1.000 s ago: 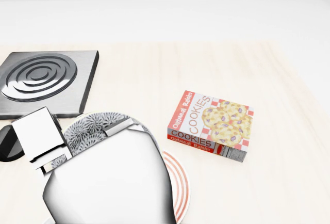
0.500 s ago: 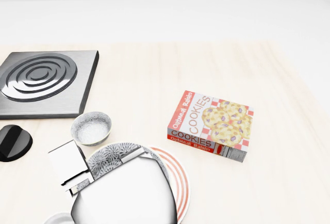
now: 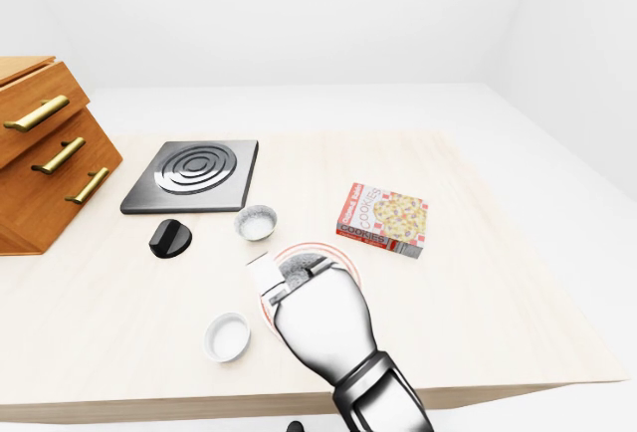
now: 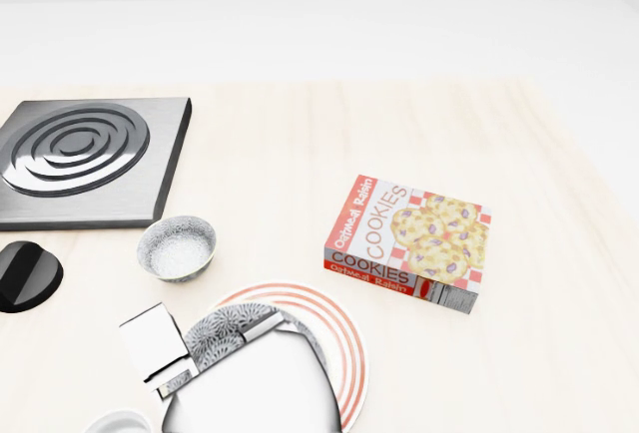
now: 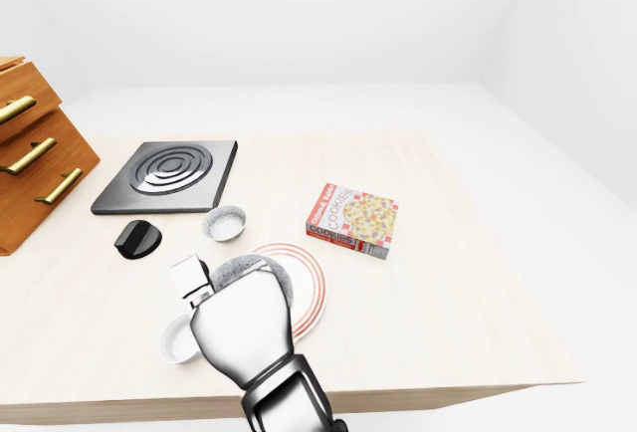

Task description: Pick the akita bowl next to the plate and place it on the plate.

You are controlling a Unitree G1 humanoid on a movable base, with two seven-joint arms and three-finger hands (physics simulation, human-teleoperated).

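Note:
The akita bowl (image 4: 228, 325), white with a dark flower pattern, is over the left part of the red-ringed plate (image 4: 339, 338) at the bottom of the head view. My right hand (image 4: 205, 341) is shut on it, one white finger (image 4: 155, 345) on its left and another across its rim. The glossy white back of the hand hides most of the bowl and the plate's lower left. Whether the bowl rests on the plate cannot be told. The left hand does not show in any view.
A small grey bowl (image 4: 177, 246) stands just up-left of the plate, and a plain white bowl (image 3: 227, 336) lies to its lower left. A cookie box (image 4: 409, 243) lies to the right. The stove plate (image 4: 85, 154), black knob (image 4: 25, 275) and wooden drawers (image 3: 40, 153) are on the left.
My right hand has carried the akita bowl down the head view, from beside the stove plate to over the plate. The small grey bowl it covered now shows.

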